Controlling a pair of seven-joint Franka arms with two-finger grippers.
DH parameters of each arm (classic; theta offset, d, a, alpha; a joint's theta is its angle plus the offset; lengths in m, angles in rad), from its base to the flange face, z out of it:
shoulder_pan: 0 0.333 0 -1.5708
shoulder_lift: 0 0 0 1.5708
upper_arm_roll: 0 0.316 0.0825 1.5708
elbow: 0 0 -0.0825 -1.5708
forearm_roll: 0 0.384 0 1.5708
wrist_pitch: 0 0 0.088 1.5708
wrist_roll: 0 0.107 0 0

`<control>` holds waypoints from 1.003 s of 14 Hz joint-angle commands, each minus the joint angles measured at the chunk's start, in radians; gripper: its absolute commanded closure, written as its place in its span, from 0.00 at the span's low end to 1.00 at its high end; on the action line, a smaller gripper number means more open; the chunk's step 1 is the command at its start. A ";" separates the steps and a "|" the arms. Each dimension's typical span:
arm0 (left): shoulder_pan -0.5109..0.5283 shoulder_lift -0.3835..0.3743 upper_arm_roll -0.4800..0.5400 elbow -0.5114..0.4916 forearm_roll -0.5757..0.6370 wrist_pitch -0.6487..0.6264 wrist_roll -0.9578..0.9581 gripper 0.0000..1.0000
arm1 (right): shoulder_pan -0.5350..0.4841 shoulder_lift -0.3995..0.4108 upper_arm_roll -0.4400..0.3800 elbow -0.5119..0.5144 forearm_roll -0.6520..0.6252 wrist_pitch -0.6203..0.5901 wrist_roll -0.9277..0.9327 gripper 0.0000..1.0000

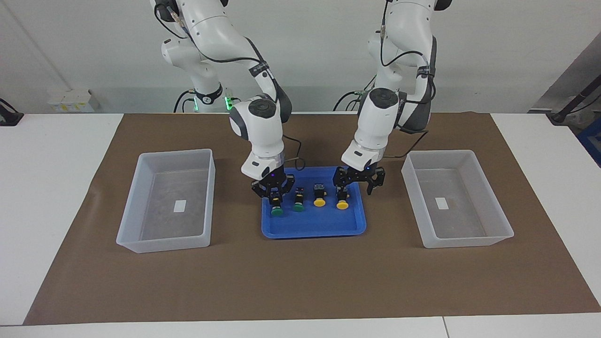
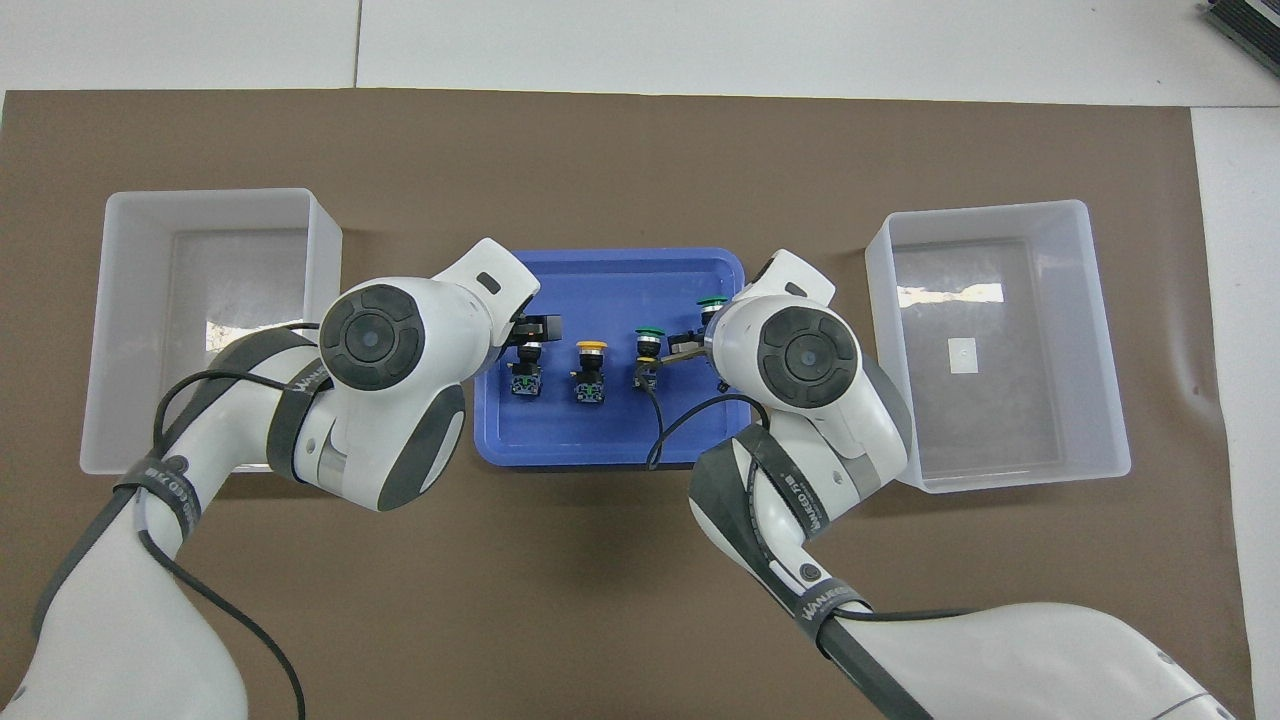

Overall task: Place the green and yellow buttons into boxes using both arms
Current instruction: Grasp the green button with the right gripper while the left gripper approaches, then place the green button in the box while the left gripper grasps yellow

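Lifting is advised straight up from the blue tray, as the right gripper is clamped on the end green button while the left gripper, spread, is poised over the end yellow button.

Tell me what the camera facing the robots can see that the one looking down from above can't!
Only the facing view shows the left gripper spread open over the end yellow button and both arm bases. Both views show the end green button's cap peeking past the right arm. Both show the shallow blue plastic tray and two empty translucent whitish boxes.
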 commanded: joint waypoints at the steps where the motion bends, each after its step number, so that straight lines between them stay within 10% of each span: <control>1: -0.022 0.058 0.015 -0.001 0.005 0.074 -0.015 0.00 | -0.068 -0.097 0.011 -0.021 -0.022 -0.051 0.001 1.00; 14: -0.067 0.098 0.017 -0.001 0.005 0.102 -0.024 0.00 | -0.418 -0.165 0.009 -0.075 0.080 -0.127 -0.365 1.00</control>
